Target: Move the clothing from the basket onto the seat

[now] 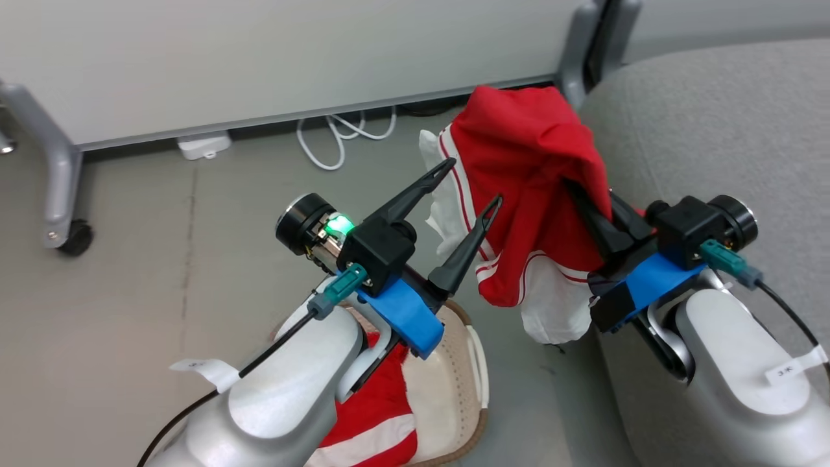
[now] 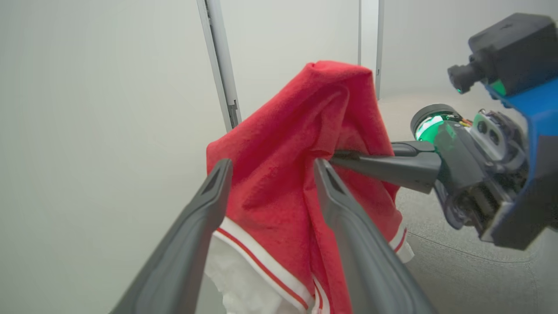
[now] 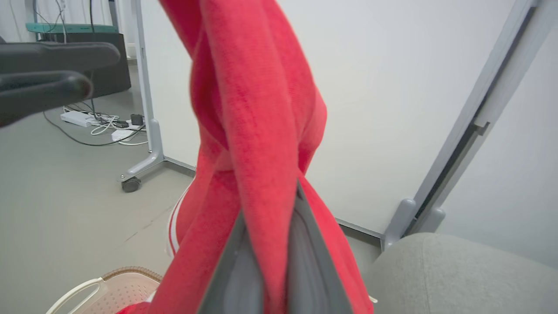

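Left of the sofa [image 1: 713,117], our right gripper [image 2: 340,157] clamps the red garment [image 1: 525,149], left gripper [image 1: 473,181] agape; we should swing right, releasing well over it.

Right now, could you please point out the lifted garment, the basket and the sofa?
lifted garment [image 1: 525,149]: head view, red upper fold.
basket [image 1: 447,376]: head view, cream perforated wall.
sofa [image 1: 713,117]: head view, grey upholstered top.

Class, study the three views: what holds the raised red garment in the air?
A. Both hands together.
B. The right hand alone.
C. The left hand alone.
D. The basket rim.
B: the right hand is shut on the raised red garment, while the left hand stands open beside it, gripping nothing.
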Controlling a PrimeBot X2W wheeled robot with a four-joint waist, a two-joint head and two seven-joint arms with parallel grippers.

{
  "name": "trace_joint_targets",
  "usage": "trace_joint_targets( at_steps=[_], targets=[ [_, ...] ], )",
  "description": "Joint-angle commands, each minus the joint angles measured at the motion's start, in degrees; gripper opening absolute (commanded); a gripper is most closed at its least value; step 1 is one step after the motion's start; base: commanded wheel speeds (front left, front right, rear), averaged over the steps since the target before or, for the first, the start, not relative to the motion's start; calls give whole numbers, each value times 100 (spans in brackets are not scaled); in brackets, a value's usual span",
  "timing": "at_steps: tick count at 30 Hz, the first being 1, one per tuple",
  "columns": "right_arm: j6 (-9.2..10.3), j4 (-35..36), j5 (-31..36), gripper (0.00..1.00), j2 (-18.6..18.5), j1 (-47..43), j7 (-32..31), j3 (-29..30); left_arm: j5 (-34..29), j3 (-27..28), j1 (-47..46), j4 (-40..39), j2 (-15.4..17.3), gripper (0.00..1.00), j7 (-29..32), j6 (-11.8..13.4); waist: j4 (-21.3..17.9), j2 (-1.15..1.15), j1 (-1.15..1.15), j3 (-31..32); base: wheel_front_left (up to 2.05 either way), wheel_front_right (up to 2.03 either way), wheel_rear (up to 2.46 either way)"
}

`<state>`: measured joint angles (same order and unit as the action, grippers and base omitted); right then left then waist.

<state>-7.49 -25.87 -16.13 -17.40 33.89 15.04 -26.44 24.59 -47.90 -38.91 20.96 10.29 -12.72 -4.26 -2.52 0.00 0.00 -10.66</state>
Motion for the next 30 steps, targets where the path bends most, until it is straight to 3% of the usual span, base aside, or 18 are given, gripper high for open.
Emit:
trace_joint_targets(
  at_steps=[1,18,30],
  targets=[
    [-1,61,41,0,40,-90,21,101,-37,-22,30,-19,18,100,-39,7,-242,0,0,-147,0,0,0],
    [-2,760,336,0,528,-920,22,1436,-199,-387,42,46,67,100,-126,-82,-1538,0,0,-552,0,0,0],
    [-2,1093,414,0,736,-1345,22,1937,-187,-497,-34,105,76,100,-151,-107,-1853,0,0,-606,0,0,0]
  ],
)
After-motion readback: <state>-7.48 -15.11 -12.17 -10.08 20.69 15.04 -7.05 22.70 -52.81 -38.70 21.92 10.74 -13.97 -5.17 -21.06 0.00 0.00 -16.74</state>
